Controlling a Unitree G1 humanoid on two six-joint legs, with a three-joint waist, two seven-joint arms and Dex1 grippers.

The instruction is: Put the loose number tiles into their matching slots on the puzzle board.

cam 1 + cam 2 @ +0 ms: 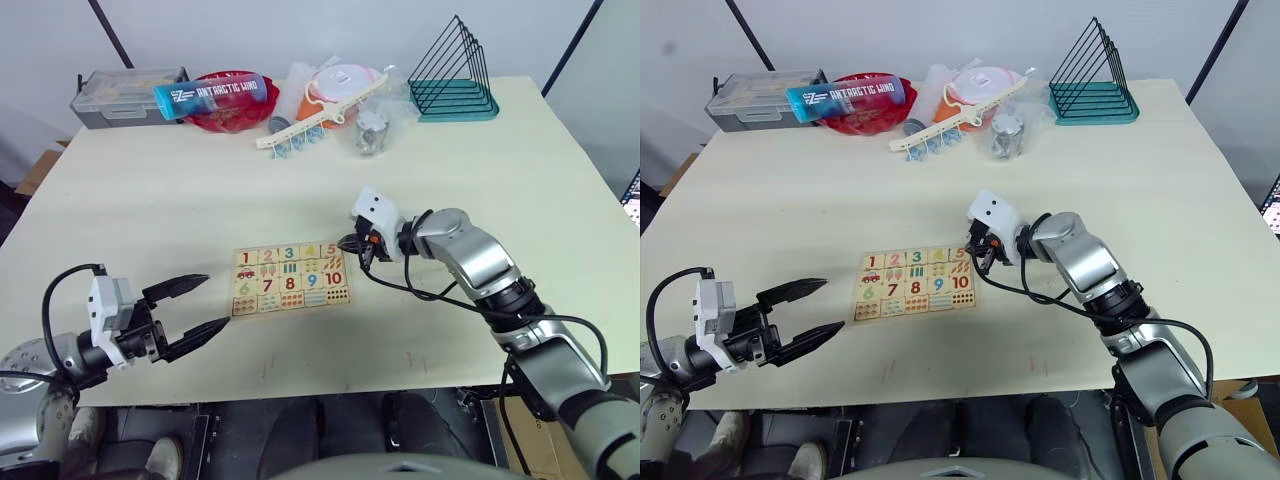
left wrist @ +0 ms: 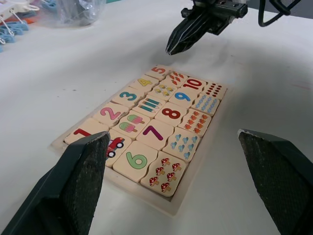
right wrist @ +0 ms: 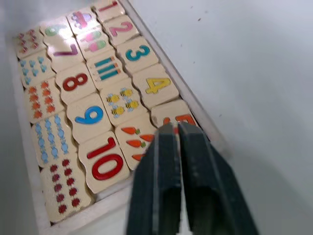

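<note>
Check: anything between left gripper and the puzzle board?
Nothing: bare tabletop between the left gripper and the puzzle board, per the left eye view.

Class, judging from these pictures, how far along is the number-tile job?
Nearly finished. Tiles 1 to 5 already sit along the puzzle board's top row. The right gripper, fingers closed, hovers by the 5 tile. The left gripper waits open beside the board. No loose tiles show on the table.
</note>
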